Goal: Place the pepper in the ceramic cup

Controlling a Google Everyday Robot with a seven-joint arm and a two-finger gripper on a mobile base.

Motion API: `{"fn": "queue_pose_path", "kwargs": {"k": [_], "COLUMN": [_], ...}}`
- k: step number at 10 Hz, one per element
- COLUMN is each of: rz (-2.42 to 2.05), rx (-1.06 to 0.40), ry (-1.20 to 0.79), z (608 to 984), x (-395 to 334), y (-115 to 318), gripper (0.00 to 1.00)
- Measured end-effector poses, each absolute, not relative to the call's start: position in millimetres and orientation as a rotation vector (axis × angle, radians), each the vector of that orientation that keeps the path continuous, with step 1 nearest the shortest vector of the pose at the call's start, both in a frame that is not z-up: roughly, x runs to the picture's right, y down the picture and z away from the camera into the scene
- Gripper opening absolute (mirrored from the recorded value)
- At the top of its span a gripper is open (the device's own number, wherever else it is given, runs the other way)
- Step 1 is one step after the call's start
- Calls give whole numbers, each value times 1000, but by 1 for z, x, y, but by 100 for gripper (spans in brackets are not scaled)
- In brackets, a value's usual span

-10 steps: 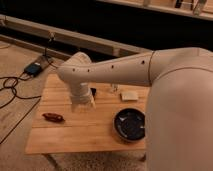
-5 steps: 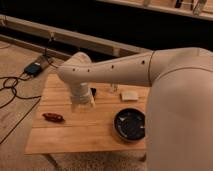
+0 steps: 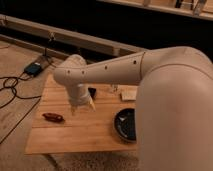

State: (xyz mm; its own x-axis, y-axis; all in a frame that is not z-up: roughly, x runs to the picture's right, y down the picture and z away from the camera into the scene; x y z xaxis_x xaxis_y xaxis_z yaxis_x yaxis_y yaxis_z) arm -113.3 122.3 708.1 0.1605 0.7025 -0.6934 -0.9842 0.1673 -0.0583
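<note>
The tool hangs over the middle of the wooden worktop, well to the left of the black bowl and a little farther back than it. It points downward, and its two pale fingers stand wide apart with nothing between them. Whether the tips touch the wood cannot be told. From the tool the thick white arm runs up and to the right, passing above and behind the bowl. It swells into a bulky white body that fills the right side of the view and hides the bowl's right edge.

The pepper lies flat on the worktop, farther left of the bowl than the tool is, at about the bowl's depth and near the left edge of the wood. It is dark red and glossy, lying lengthwise from left to right, clear of the tool and not held.

Just behind the tool, left of the bowl and farther back, a dark thing shows on the wood, too hidden to name. A small, flat cream block sits straight behind the bowl near the back edge of the worktop. Just left of the block is a small clear glass, faint against the wood.

Far to the left of the bowl and behind the worktop, a small bluish box rests on the floor, with dark cables trailing near it.
</note>
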Motion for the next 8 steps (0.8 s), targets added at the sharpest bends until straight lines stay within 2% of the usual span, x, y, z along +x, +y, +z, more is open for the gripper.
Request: {"fn": "queue_pose_path", "kwargs": {"k": [3,8], "rz": [1104,733], "rx": [-586,-624], "ry": [592,418], "z": [719,756], "x": [-147,-196], "y": [143,168], "gripper": [65,65]}}
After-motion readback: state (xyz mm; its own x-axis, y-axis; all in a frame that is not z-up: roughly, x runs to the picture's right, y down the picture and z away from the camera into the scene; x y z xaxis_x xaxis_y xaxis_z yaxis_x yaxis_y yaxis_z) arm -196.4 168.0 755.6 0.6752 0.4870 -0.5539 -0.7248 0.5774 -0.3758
